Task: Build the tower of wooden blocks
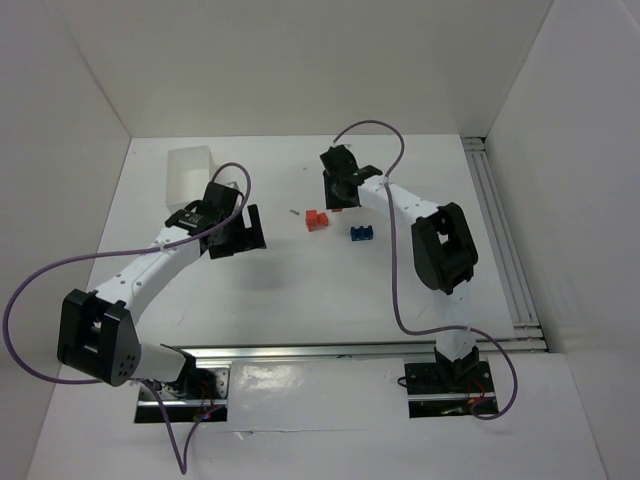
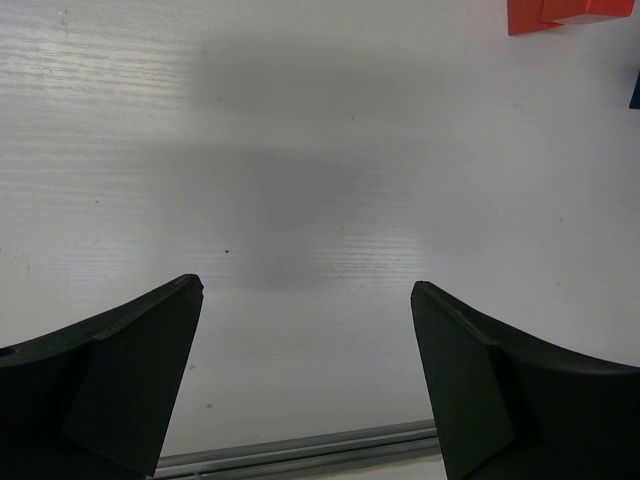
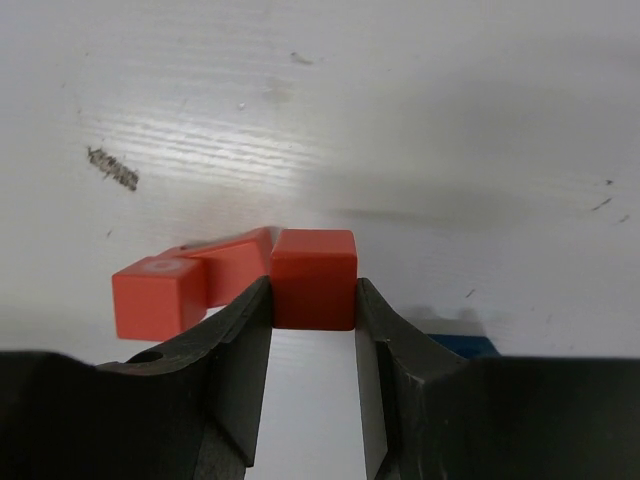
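Red-orange block (image 3: 313, 268) pinched by right gripper (image 3: 313, 296), left gripper (image 2: 307, 290) spread, white table (image 1: 300, 290), seemingly scuffed

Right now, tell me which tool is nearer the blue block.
Right. The right tool, shut on a red-orange cube, sits just beyond the blue block; the open left tool hangs farther off, to the block's left.
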### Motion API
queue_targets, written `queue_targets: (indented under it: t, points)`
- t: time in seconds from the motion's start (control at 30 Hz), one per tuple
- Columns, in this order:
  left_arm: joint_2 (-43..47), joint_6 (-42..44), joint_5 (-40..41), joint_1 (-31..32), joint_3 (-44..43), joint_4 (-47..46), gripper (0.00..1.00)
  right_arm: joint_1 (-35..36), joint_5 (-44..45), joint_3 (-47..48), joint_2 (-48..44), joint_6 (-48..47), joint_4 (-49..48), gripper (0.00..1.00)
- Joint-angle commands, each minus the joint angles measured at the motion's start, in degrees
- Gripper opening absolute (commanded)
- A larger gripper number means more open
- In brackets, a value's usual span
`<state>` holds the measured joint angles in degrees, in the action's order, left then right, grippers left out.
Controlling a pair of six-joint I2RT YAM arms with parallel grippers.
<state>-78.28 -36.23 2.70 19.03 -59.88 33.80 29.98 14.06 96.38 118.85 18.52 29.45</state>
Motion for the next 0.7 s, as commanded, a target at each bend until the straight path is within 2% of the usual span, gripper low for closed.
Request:
queue_targets:
  t: [0.0,0.67]
  points:
    - [-0.2,-0.2,0.2,0.2,0.2,-1.4,0.99,1.5,-0.7,-0.6,-2.9,-0.4,-0.5,0.3]
    - [0.3,-0.2,-0.3,0.2,0.2,-1.4,0.99,4.1,-2.3,1.8,1.2,-0.4,0.5,0.31]
